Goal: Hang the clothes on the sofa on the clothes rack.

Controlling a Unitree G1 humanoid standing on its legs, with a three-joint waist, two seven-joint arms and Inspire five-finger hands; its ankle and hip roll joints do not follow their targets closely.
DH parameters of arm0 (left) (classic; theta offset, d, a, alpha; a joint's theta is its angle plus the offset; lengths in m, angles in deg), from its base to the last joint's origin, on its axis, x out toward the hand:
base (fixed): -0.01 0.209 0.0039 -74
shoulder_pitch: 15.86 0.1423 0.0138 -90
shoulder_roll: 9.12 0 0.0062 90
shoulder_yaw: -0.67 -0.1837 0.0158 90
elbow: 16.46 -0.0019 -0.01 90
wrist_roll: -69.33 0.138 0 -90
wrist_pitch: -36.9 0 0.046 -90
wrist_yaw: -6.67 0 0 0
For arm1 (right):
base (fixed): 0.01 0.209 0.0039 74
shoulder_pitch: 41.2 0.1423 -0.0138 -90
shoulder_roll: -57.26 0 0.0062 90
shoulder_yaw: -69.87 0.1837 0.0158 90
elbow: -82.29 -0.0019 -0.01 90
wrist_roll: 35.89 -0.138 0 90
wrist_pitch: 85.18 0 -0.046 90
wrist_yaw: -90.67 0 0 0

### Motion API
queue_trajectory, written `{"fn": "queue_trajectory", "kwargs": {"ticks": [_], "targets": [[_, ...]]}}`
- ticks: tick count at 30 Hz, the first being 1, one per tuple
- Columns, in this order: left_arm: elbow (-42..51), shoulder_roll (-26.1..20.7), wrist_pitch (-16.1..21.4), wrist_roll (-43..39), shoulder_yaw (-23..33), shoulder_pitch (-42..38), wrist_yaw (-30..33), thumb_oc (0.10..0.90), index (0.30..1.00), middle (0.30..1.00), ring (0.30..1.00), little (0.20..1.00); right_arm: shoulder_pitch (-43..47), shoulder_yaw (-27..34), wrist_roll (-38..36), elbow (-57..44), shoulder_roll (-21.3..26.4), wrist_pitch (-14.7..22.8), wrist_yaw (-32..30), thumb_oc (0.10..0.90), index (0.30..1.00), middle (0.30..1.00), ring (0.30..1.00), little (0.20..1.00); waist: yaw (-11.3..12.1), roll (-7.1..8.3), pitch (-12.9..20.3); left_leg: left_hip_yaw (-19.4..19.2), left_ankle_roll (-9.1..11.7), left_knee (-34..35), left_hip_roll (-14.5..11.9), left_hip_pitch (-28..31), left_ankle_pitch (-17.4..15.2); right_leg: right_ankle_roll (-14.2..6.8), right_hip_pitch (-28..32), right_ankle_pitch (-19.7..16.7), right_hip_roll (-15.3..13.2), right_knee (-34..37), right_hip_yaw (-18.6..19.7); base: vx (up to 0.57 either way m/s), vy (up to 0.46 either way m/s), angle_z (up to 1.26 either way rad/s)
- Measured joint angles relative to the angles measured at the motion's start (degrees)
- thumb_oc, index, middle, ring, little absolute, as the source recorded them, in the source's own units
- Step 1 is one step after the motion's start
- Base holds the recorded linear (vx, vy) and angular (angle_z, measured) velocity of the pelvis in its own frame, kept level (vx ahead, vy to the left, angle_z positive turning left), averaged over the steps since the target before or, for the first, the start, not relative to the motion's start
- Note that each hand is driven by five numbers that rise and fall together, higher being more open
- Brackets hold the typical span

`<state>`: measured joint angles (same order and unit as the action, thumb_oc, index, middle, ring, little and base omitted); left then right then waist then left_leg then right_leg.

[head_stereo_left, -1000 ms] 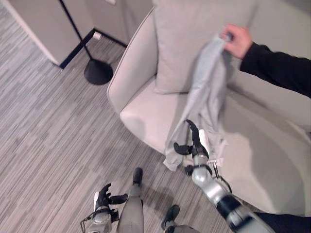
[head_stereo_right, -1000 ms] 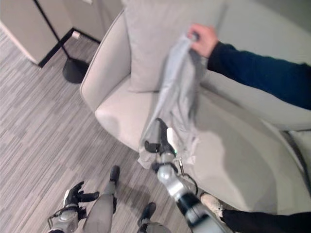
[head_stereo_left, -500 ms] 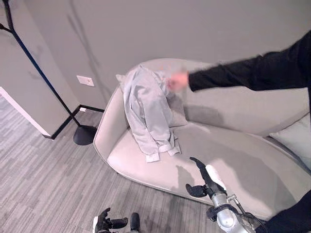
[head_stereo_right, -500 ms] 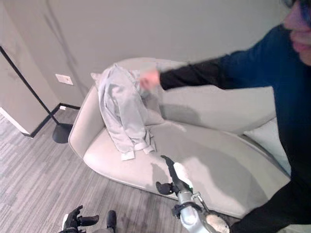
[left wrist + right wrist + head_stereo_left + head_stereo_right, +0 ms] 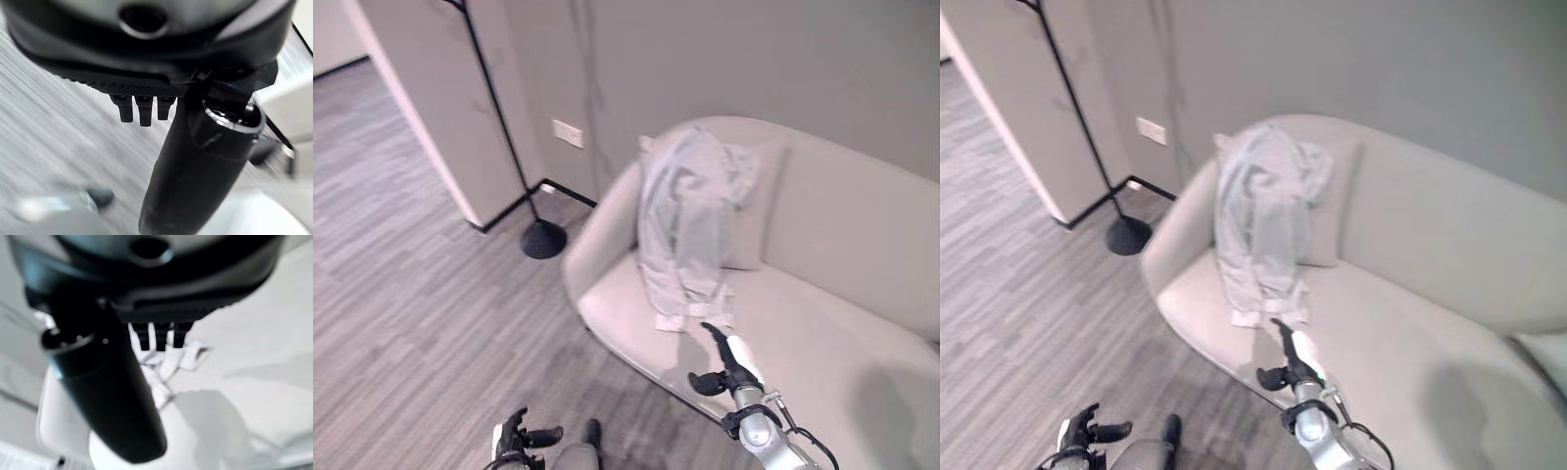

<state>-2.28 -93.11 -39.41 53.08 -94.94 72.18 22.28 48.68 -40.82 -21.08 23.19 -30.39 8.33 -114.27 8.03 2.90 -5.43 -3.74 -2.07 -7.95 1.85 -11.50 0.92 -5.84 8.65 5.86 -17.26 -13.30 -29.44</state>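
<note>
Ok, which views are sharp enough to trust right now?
Left eye view: mild blur, but the shirt on the sofa and the rack read clearly. Left wrist view: floor behind the left hand is streaked. Right wrist view: soft all over beyond the right hand.

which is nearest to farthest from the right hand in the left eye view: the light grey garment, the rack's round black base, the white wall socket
From the right hand:
1. Light grey garment, draped over the sofa cushion just beyond the hand.
2. Rack's round black base, on the floor left of the sofa.
3. White wall socket, on the wall above the base.
</note>
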Motion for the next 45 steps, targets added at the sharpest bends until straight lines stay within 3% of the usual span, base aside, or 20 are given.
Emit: {"fn": "queue_trajectory", "kwargs": {"ticks": [3,4,6,7,10,11,14,15,17,19,20,24,26,28,29,30,31,32,35,45], "targets": [[-2.0,-1.7,-1.3,0.0,-1.0,2.3,-0.2,0.8,0.9,0.9,0.9,0.9,5.4,-0.8,-0.4,-0.2,-1.0,-0.6,-1.8,0.8,0.9,0.9,0.9,0.9,0.1,-0.41,-0.8,0.5,-3.8,3.4,3.1,4.6,0.7,0.8,-8.7,-5.0,-6.1,-20.8,6.6,0.17,0.306,0.22],[-2.9,-1.7,-1.7,0.0,-1.3,2.0,-0.2,0.8,0.9,0.9,0.9,0.9,7.3,-0.8,-0.5,-0.5,-1.5,-0.6,-2.8,0.8,0.9,0.9,0.9,0.9,-0.7,-2.0,-1.8,1.5,-4.3,6.0,2.6,7.7,1.6,-0.2,-12.4,-3.8,-4.0,-27.6,10.2,0.12,0.102,0.45],[-2.0,-2.0,-1.6,0.0,-1.1,3.1,-0.2,0.8,0.9,0.9,0.9,0.9,8.4,-1.7,-0.5,-3.6,-1.4,0.2,-3.0,0.8,0.9,0.9,0.9,0.9,-1.0,-4.04,-2.3,3.0,-3.3,10.3,0.9,12.1,2.4,-1.3,-17.3,3.5,7.7,-23.0,15.7,0.12,0.032,0.54],[-1.7,-2.8,-1.6,0.0,-1.9,3.2,-0.2,0.8,0.9,0.9,0.9,0.9,8.7,-2.8,-0.3,-6.2,-1.3,1.8,-3.1,0.8,0.9,0.9,0.9,0.9,-2.1,-2.39,-2.2,3.8,-2.9,12.1,2.2,14.3,1.9,0.2,-23.1,4.3,16.1,-13.2,16.2,0.14,-0.014,0.65],[0.1,-1.2,-1.8,0.7,-4.6,4.4,-1.3,0.8,0.9,0.9,0.9,0.9,6.1,-2.8,-0.2,-6.5,-0.2,1.8,-3.3,0.8,0.9,0.9,0.9,0.9,-3.9,-0.52,-1.6,4.4,-3.8,13.1,6.9,18.2,-1.1,5.8,-26.4,-0.9,19.3,-3.8,15.7,0.2,-0.051,0.55],[1.9,-1.4,-2.3,0.9,-4.8,5.1,-1.3,0.8,0.9,0.9,0.9,0.9,2.7,-2.3,0.7,-6.3,0.1,1.4,-4.2,0.8,0.9,0.9,0.9,0.9,-3.8,-0.56,-0.8,4.8,-4.0,12.9,7.6,20.7,-2.5,8.0,-24.0,-2.5,21.9,-0.3,19.7,0.16,-0.023,0.13],[6.6,-0.9,-2.0,0.7,-4.9,8.2,-1.6,0.8,0.9,0.9,0.9,0.9,-1.5,-1.4,1.1,-6.1,1.7,0.0,-4.5,0.8,0.9,0.9,0.9,0.9,-3.9,-1.4,0.6,3.1,-1.1,8.0,10.1,21.2,-4.3,14.6,-18.9,-11.1,20.9,7.4,19.6,0.03,-0.002,-0.15],[6.7,-1.9,-1.3,0.7,-3.7,7.3,-1.3,0.8,0.9,0.9,0.9,0.9,-1.4,-1.2,1.2,-5.5,2.0,-1.1,-5.3,0.8,0.9,0.9,0.9,0.9,-3.7,0.5,0.0,3.2,-0.1,-3.5,10.4,13.8,-8.4,14.3,-15.1,-14.5,18.4,13.5,22.0,0.0,0.0,-0.3],[6.0,-2.0,-1.0,0.6,-2.9,5.6,-1.2,0.8,0.9,0.9,0.9,0.9,-0.9,-1.1,1.3,-5.5,2.8,-1.2,-5.4,0.8,0.9,0.9,0.9,0.9,-3.9,0.68,-0.1,3.9,0.3,-1.8,4.8,10.9,-8.8,13.7,-13.2,-14.8,18.8,16.2,22.1,-0.04,-0.036,-0.13],[4.0,-0.6,-1.0,1.8,-4.5,2.7,-1.3,0.8,0.9,0.9,0.9,0.9,-1.5,-0.7,3.0,-7.7,5.2,-1.1,-6.1,0.8,0.9,0.9,0.9,0.9,-4.4,-0.22,-0.7,5.0,6.7,-8.9,1.9,5.2,-6.4,12.9,-14.5,-13.6,19.1,14.2,21.8,0.02,0.017,0.19],[3.9,-1.9,-1.4,3.4,-6.6,0.9,-1.6,0.8,0.9,0.9,0.9,0.9,-3.0,2.2,6.0,-12.8,6.9,-0.8,-7.5,0.8,0.9,0.9,0.9,0.9,-6.2,-0.77,-2.6,-1.4,7.8,-19.8,1.3,-0.5,-5.9,12.2,-13.3,-12.3,16.9,14.8,20.6,0.06,0.046,0.3],[2.2,-1.9,-1.3,4.6,-4.8,1.7,-0.8,0.8,0.9,0.9,0.9,0.9,-3.4,3.8,9.7,-15.2,6.8,-0.8,-10.7,0.8,0.9,0.9,0.9,0.9,-7.6,0.17,-2.7,-1.8,5.8,-14.3,-5.0,2.6,-7.9,11.8,-9.4,-12.1,14.8,18.0,21.6,0.06,0.101,-0.17],[1.7,-2.3,-1.3,5.7,-5.0,0.8,0.0,0.8,0.9,0.9,0.9,0.9,-3.8,5.5,11.6,-16.4,6.9,-0.8,-12.7,0.8,0.9,0.9,0.9,0.9,-8.3,0.05,-2.6,-2.0,10.4,-6.0,-12.7,3.5,-4.5,11.1,-9.4,-11.6,13.2,18.9,21.1,0.05,0.161,0.03],[1.7,-1.6,-1.3,6.3,-6.2,0.8,0.3,0.8,0.9,0.9,0.9,0.9,-4.5,7.5,12.0,-16.4,7.3,-0.8,-14.2,0.8,0.9,0.9,0.9,0.9,-9.4,-1.18,-2.8,-2.0,11.5,0.2,-16.7,5.4,-3.2,8.2,-9.1,-10.9,11.6,18.9,20.4,0.06,0.224,0.15],[1.7,-1.6,-1.3,7.1,-7.4,1.0,0.5,0.8,0.9,0.9,0.9,0.9,-5.1,8.8,12.0,-16.5,8.2,-0.8,-15.0,0.8,0.9,0.9,0.9,0.9,-9.5,-2.76,-2.7,-1.9,11.5,2.8,-18.1,6.2,-2.7,6.6,-8.7,-11.2,10.9,18.9,20.4,0.12,0.364,0.25],[1.8,0.8,-1.3,8.8,-9.1,1.3,0.5,0.8,0.9,0.9,0.9,0.9,-7.8,13.0,12.1,-18.1,10.3,-1.0,-16.3,0.8,0.9,0.9,0.9,0.9,-10.4,-7.66,-2.1,-2.3,10.3,7.8,-19.1,9.3,-2.8,2.6,-8.1,-11.4,10.3,19.0,20.1,0.12,0.398,0.22],[1.8,2.1,-1.3,9.8,-9.5,1.8,0.5,0.8,0.9,0.9,0.9,0.9,-9.0,14.6,12.1,-19.0,11.7,-1.0,-17.0,0.8,0.9,0.9,0.9,0.9,-10.5,-10.02,-1.7,-2.7,8.6,10.0,-18.9,10.5,-3.5,0.8,-8.0,-12.0,10.1,19.0,20.2,0.09,0.392,0.17],[1.7,2.7,-1.5,10.7,-10.1,2.2,0.3,0.8,0.9,0.9,0.9,0.9,-9.7,16.1,12.2,-18.8,11.5,-1.2,-17.9,0.8,0.9,0.9,0.9,0.9,-10.9,-10.45,-1.7,-3.8,10.6,12.3,-17.7,11.6,1.5,-0.8,-7.5,-12.3,8.5,19.0,20.3,0.06,0.276,0.05],[2.8,0.6,-1.5,14.4,-10.2,4.6,0.6,0.8,0.9,0.9,0.9,0.9,-15.5,18.4,14.0,-18.4,7.2,-2.7,-19.3,0.8,0.9,0.9,0.9,0.9,-13.2,-7.98,-0.3,-4.0,8.6,13.4,-8.7,12.8,4.5,-3.2,-7.0,-11.7,0.5,18.6,22.9,0.08,0.269,0.23],[5.3,-0.1,-0.7,18.9,-14.6,3.4,1.0,0.8,0.9,0.9,0.9,0.9,-2.0,17.4,10.4,5.0,3.0,-6.0,-23.7,0.8,0.9,0.9,0.9,0.9,-11.9,-7.79,-0.2,-7.2,9.4,13.1,-9.3,14.8,3.7,-6.2,-7.5,-13.1,1.5,18.6,23.3,0.04,0.062,-0.17]]}}
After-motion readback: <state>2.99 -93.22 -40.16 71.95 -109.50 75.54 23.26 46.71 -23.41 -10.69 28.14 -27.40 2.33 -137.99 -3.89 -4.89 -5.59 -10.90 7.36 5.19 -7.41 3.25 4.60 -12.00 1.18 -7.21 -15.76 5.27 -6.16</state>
